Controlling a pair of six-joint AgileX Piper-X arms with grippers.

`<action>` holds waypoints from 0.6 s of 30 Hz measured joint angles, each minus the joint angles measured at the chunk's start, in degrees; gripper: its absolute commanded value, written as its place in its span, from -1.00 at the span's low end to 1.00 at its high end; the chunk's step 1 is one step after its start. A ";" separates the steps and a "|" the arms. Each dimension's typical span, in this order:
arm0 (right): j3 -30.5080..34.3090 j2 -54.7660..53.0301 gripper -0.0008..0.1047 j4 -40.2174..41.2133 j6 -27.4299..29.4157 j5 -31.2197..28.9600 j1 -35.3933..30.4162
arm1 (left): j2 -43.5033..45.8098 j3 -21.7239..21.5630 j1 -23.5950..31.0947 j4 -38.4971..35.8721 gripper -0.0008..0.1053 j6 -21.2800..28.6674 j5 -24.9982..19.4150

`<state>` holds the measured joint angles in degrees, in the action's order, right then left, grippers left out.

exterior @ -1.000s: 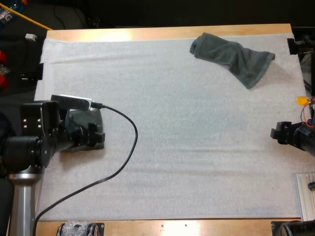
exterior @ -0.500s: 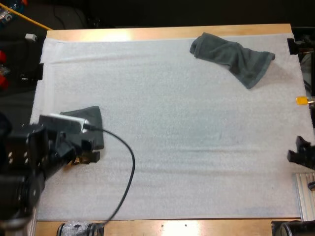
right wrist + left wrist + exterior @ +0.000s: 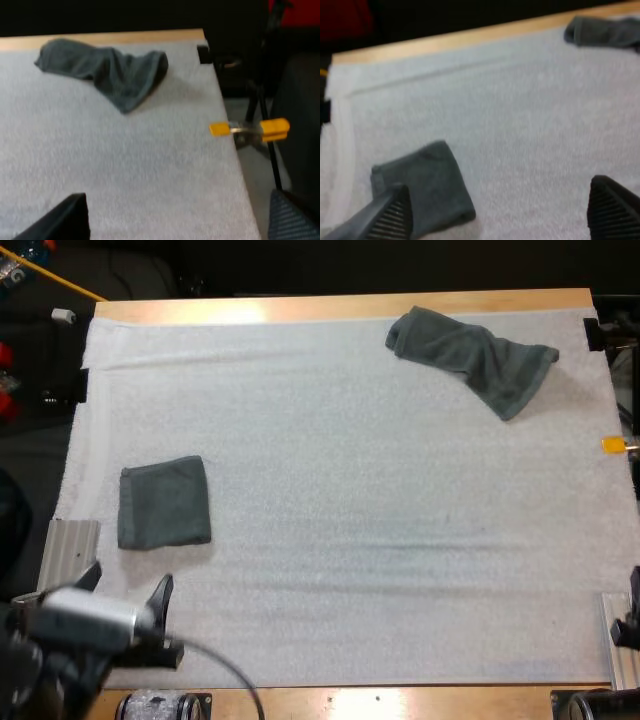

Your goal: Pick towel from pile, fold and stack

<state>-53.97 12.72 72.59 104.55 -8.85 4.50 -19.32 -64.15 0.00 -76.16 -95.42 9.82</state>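
A folded dark grey-green towel point(image 3: 163, 502) lies flat at the mat's left side, with nothing on it. A crumpled towel point(image 3: 475, 355) of the same colour sprawls at the far right of the mat. My left gripper point(image 3: 127, 585) hovers near the front left corner, short of the folded towel point(image 3: 427, 192), open with its fingers point(image 3: 390, 217) wide apart and nothing between them. My right gripper point(image 3: 180, 220) is open too, back at the mat's right edge, with the crumpled towel point(image 3: 110, 67) well ahead of it.
The white mat point(image 3: 350, 540) covers most of the wooden table. Ribbed metal blocks sit at its left edge point(image 3: 65, 550) and near right corner point(image 3: 618, 640). An orange clamp point(image 3: 250, 128) sticks out beyond the right edge.
My left gripper has let go of the folded towel and drawn back toward the near left corner. My right arm has retreated toward the near right edge.
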 measured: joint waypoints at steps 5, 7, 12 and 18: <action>0.00 -5.30 0.36 0.05 0.00 0.00 0.00 | 7.14 0.00 0.00 0.00 0.32 0.00 0.13; -0.08 -7.49 0.36 0.05 0.00 0.00 0.00 | 9.99 0.00 0.00 0.00 0.32 0.00 0.87; -0.07 -12.35 0.36 0.05 0.00 0.00 0.00 | 15.65 -0.11 0.00 -1.20 0.32 0.00 1.24; -0.27 -13.60 0.36 1.17 -1.53 0.00 0.00 | 20.12 -0.21 0.00 -6.45 0.32 0.59 1.33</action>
<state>-54.24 -0.88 73.76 103.02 -8.85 4.50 0.80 -64.36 0.00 -82.61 -94.83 11.15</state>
